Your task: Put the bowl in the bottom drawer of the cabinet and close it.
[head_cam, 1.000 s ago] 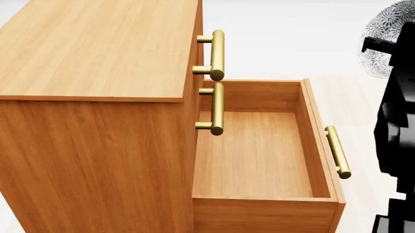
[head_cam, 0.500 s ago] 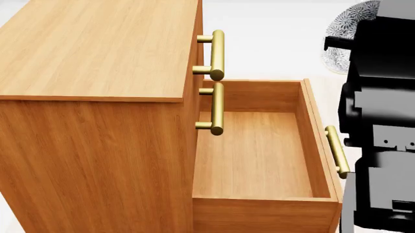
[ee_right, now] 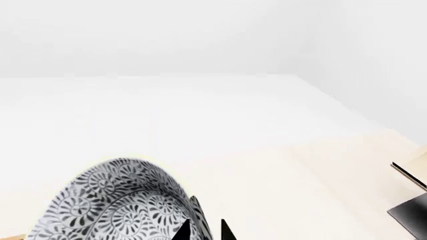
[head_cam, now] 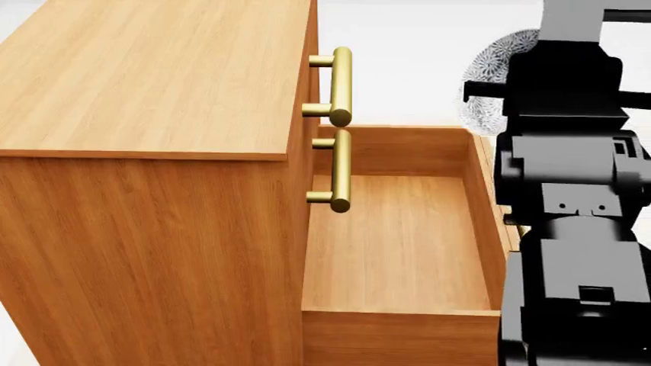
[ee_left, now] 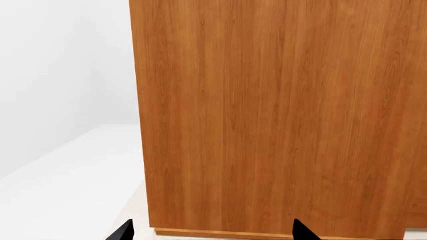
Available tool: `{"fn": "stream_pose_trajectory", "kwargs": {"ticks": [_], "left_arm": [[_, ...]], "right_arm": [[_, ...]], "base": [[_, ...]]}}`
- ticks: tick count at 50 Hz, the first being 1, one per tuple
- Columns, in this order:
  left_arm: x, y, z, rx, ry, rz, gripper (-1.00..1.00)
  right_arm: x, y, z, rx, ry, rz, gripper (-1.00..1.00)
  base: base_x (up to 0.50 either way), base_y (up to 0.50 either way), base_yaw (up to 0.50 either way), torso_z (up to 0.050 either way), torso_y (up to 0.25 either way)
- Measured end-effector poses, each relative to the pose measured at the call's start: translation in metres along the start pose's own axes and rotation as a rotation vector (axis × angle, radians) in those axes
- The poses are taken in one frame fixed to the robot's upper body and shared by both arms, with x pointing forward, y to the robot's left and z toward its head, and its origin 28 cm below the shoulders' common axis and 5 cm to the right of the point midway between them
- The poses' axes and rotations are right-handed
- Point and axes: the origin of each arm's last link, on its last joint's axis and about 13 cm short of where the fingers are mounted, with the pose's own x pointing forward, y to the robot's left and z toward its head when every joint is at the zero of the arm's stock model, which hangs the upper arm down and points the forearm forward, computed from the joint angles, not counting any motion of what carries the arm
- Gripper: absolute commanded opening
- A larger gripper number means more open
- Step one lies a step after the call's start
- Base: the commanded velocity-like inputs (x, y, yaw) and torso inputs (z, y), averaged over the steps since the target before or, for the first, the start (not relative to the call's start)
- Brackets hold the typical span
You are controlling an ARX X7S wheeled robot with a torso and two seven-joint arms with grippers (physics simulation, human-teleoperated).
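The orange-brown cabinet (head_cam: 152, 76) fills the left of the head view, with the bottom drawer (head_cam: 392, 151) pulled out and nothing inside it. The patterned bowl (head_cam: 486, 72) hangs tilted by the drawer's far front corner. My right gripper (ee_right: 203, 231) is shut on its rim, one fingertip inside and one outside the bowl (ee_right: 120, 205). My black right arm (head_cam: 569, 191) hides most of the drawer's front and its handle. In the left wrist view my left gripper (ee_left: 212, 232) is open and holds nothing, facing the cabinet's plain side panel (ee_left: 280, 115).
Brass bar handles of the two upper, shut drawers (head_cam: 341, 84) (head_cam: 341, 171) stick out over the open drawer's inner end. Pale floor (ee_right: 280, 165) lies beyond the bowl, and a dark flat object (ee_right: 410, 212) shows at the right wrist view's edge.
My right arm has swung left with the bowl, from the view's right edge to over the drawer's front, now covering the drawer handle. The cabinet and drawer have not moved.
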Motion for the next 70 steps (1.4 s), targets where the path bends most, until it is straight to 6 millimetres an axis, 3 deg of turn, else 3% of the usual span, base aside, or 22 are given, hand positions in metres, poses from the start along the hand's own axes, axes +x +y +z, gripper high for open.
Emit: {"fn": "stream_pose_trajectory", "kwargs": {"ticks": [70], "left_arm": [[0.0,0.0,0.0,-0.002,0.0,-0.001,1.0]], "right_arm": [[-0.005,0.026,-0.039,-0.079,0.157,0.256,-1.0]], "base": [[0.0,0.0,0.0,0.0,0.0]]}}
